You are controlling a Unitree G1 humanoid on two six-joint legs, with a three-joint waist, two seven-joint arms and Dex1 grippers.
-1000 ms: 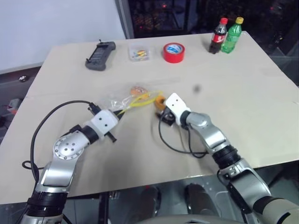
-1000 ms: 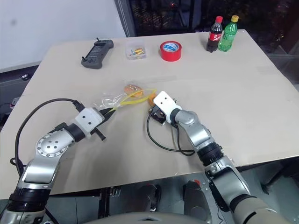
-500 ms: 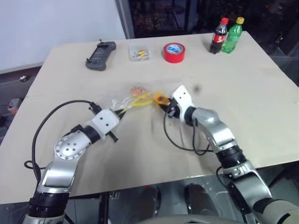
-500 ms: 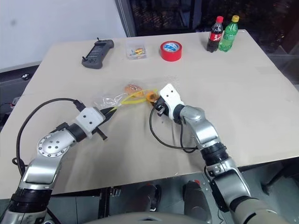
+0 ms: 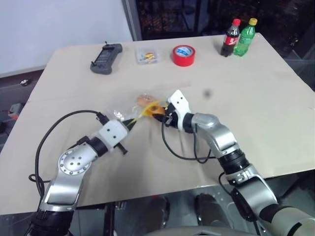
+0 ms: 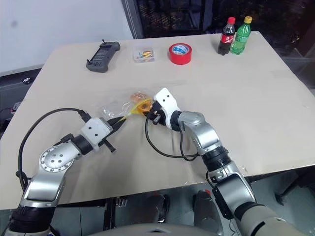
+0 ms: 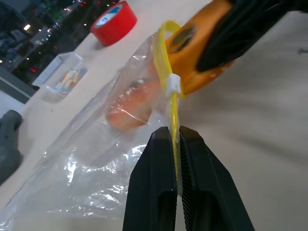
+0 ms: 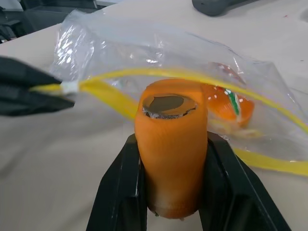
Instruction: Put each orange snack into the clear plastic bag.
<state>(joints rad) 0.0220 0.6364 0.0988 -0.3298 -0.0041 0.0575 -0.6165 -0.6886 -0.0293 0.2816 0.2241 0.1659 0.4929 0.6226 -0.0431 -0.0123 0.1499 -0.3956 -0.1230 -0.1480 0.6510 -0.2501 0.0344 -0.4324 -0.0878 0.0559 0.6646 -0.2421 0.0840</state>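
The clear plastic bag (image 5: 123, 109) lies crinkled on the table's middle, its yellow zip strip (image 7: 168, 72) stretched out as an open loop. My left gripper (image 5: 129, 123) is shut on that strip near its white slider. One orange snack (image 5: 143, 100) lies inside the bag. My right gripper (image 8: 172, 144) is shut on the other orange snack (image 8: 171, 125) and holds it, raised off the table, at the bag's mouth, with its end just inside the yellow loop.
Along the table's far side are a black controller (image 5: 105, 58), a small clear box (image 5: 147, 55), a red tape roll (image 5: 183, 55), a cola bottle (image 5: 229, 38) and a green bottle (image 5: 244, 37). Black cables hang from both wrists.
My right gripper shut on the snack that lay on the table, lifted it and carried it left to the bag's mouth. The left gripper kept its hold on the zip strip.
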